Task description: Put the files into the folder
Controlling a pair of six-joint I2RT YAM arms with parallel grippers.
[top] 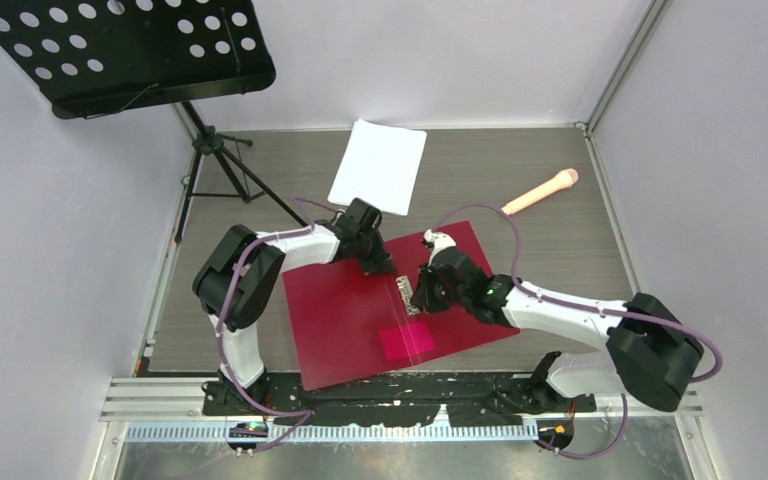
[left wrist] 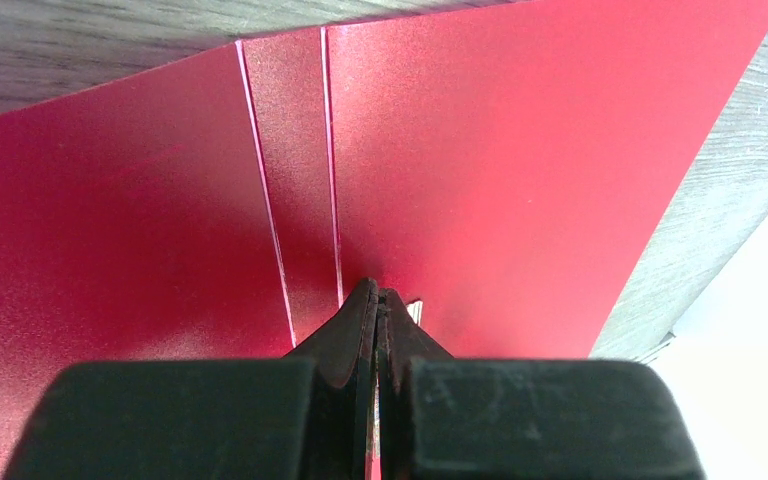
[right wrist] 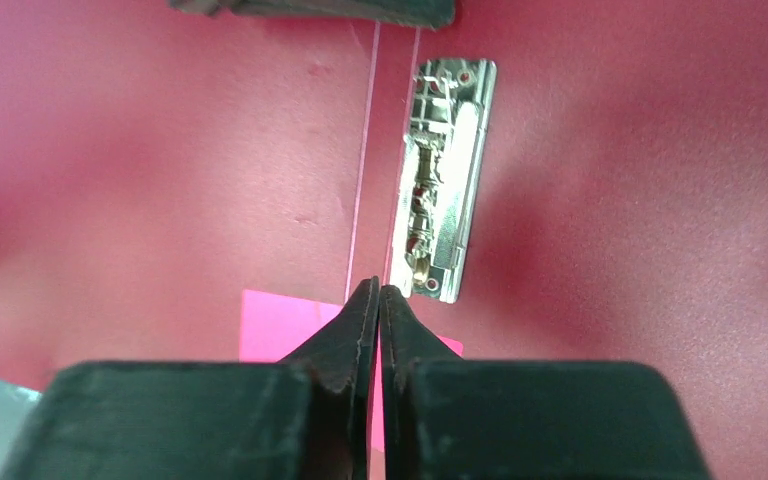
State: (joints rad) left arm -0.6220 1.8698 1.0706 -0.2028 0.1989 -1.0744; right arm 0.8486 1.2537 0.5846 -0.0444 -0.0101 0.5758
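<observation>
The folder (top: 345, 320) lies open and flat on the table, dark red inside, with a metal spine clip (top: 406, 292) and a pink patch (top: 406, 340). The files (top: 378, 166), a thin white stack, rest on the table behind it, apart from it. My left gripper (top: 381, 266) is shut and empty over the far end of the spine; its tips (left wrist: 381, 293) point down at the folder (left wrist: 500, 150). My right gripper (top: 423, 296) is shut and empty beside the clip (right wrist: 445, 180), just behind the pink patch (right wrist: 275, 325).
A black perforated music stand (top: 125, 50) on a tripod (top: 215, 165) stands at the back left. A beige handle-shaped object (top: 542, 190) lies at the back right. Grey walls close in both sides of the table.
</observation>
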